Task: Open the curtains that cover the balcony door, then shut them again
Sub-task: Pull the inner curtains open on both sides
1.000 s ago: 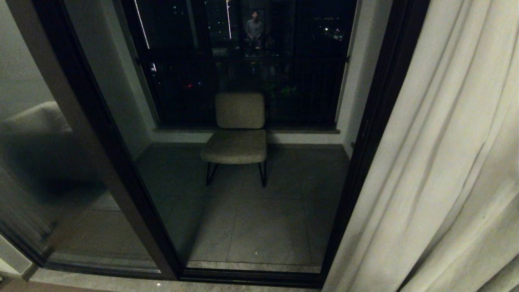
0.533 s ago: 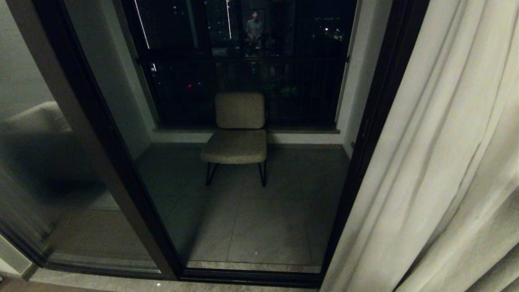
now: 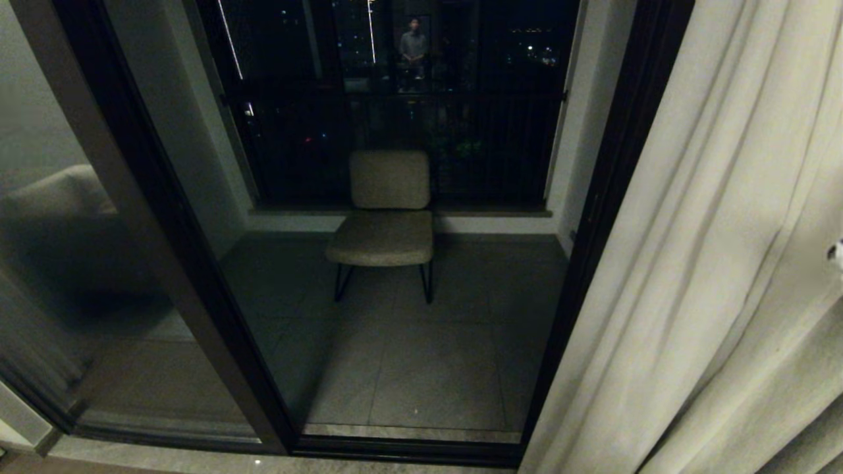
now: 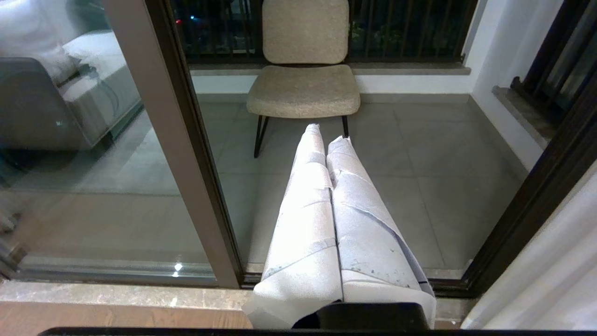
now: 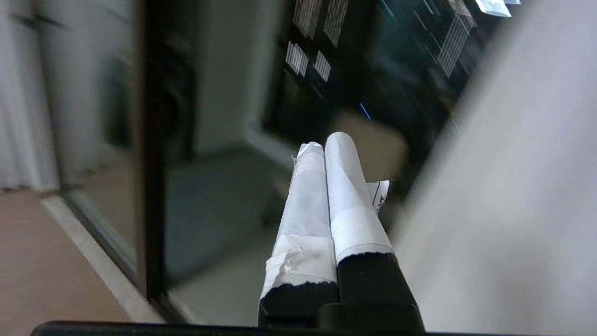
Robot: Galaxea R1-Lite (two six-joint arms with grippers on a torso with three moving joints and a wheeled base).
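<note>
Right wrist view shows our right hand (image 5: 326, 144) pinched together on nothing, just beside the curtains (image 5: 503, 210), perhaps brushing them. Our left hand (image 4: 326, 135) sits likewise closed and empty. Curtains hang bunched at right, balcony door (image 3: 593, 250) uncovered, chair (image 3: 388, 217) beyond.

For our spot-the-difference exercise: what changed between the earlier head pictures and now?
A small white tip, apparently the right gripper, has appeared at the right edge against the cream pleated curtain, whose folds shifted slightly. The dark-framed glass balcony door and beige padded chair stayed put.
</note>
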